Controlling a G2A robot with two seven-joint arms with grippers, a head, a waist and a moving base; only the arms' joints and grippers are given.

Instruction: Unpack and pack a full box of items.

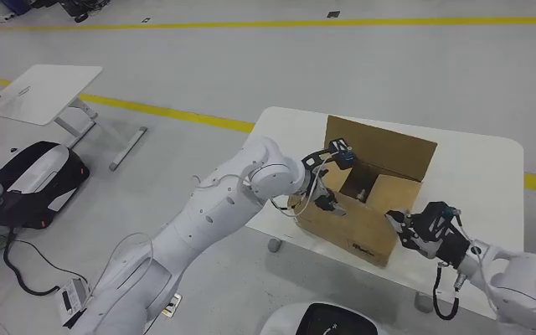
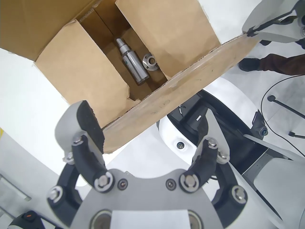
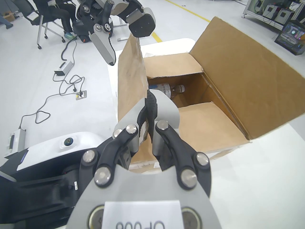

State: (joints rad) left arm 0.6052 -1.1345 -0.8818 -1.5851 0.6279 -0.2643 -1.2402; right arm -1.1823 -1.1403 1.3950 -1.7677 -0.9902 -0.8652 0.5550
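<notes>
The right end effector (image 3: pixel 150 101) is pinched tight on the near flap (image 3: pixel 129 77) of the box (image 1: pixel 368 226). The left end effector (image 2: pixel 147 120) gapes wide, straddling that flap's other end. The box stands open on the desk (image 1: pixel 486 167). Inside, a grey cylinder (image 2: pixel 132 60) lies flat with its narrow tip toward the far flap, and a ring flange (image 2: pixel 150 61) sits just beside it.

Pale grey floor (image 1: pixel 251 67), yellow floor lines (image 1: pixel 293 23), small white side table (image 1: pixel 46 92), equipment racks (image 3: pixel 274 5) behind
</notes>
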